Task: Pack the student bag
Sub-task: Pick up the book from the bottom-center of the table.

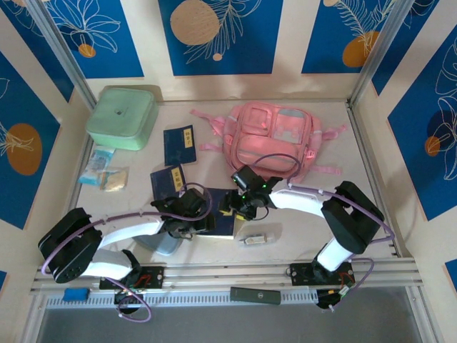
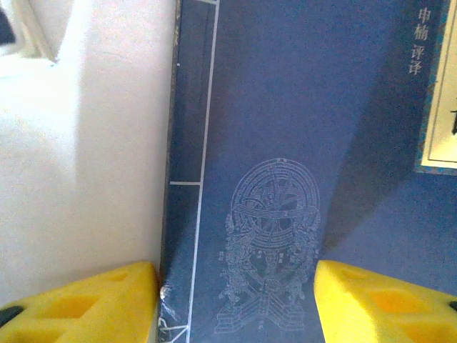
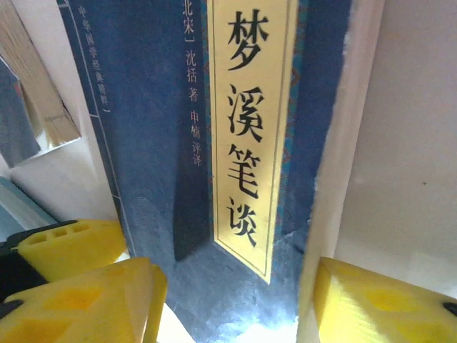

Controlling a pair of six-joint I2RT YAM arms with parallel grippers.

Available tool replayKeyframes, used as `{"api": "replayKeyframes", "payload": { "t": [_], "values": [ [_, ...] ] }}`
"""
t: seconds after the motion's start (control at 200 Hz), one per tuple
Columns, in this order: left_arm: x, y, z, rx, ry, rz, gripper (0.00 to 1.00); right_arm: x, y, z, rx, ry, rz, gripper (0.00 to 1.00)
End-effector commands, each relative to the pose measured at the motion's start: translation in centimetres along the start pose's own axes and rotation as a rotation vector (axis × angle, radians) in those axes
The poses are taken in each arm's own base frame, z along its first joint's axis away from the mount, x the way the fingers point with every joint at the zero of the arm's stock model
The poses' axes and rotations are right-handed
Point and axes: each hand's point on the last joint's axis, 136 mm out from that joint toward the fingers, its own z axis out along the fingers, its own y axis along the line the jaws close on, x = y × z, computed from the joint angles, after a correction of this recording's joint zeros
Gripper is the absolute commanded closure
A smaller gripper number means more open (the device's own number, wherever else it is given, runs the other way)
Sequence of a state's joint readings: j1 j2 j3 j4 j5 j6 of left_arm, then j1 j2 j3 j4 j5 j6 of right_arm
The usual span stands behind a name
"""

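Walls point(image 1: 214, 36) with blue floral panels are enclosing a pale worktop point(image 1: 186, 107) on three sides. The student bag point(image 1: 275, 136) is lying flat toward the far right corner of the worktop, front pockets up and straps trailing out to the left and right. A mint-green box point(image 1: 123, 116) is sitting in the far left corner.

Both arms are reaching inward to a dark blue book point(image 1: 218, 214) lying near the middle of the near edge. The left hand point(image 1: 191, 207) is at its left side and the right hand point(image 1: 239, 202) at its right.

The left wrist view is showing the book point(image 2: 300, 143) close up, with a pale line drawing on the cover. The left hand point(image 2: 232, 307) is spread, its yellow fingers point(image 2: 78, 304) wide apart over the cover. The right wrist view is showing the book point(image 3: 157, 143) with its yellow title strip and pale page edge. The right hand point(image 3: 235, 304) is spread too, its fingers point(image 3: 385, 300) straddling that edge.

The top view is also showing:
- two more blue books point(image 1: 178, 145) lying left of the bag
- a grey-blue pouch point(image 1: 163, 245) lying under the left arm
- two small packets point(image 1: 103, 174) lying by the left edge
- a small white item point(image 1: 255, 239) lying near the near edge
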State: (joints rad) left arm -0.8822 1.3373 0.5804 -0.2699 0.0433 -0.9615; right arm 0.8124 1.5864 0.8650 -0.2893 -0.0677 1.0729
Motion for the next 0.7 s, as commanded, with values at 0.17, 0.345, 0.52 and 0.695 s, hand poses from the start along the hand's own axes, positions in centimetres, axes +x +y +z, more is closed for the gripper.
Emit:
{"api": "replayKeyframes", "payload": {
  "t": [0.17, 0.345, 0.52, 0.695],
  "values": [
    [1.29, 1.76, 0.41, -0.059, 0.032, 0.000, 0.40, 0.54, 1.80, -1.45, -0.067, 0.007, -0.051, 0.55],
    [1.13, 1.66, 0.36, -0.057, 0.025, 0.002, 0.40, 0.58, 1.20, -1.70, -0.062, -0.004, -0.046, 0.67],
    [1.05, 1.60, 0.47, -0.051, 0.019, 0.003, 0.40, 0.52, 1.66, -1.93, -0.078, -0.009, -0.058, 0.78],
    [0.78, 1.45, 0.02, -0.044, 0.003, 0.005, 0.40, 0.66, 1.99, -1.88, -0.099, -0.003, -0.057, 0.85]
  ]
}}
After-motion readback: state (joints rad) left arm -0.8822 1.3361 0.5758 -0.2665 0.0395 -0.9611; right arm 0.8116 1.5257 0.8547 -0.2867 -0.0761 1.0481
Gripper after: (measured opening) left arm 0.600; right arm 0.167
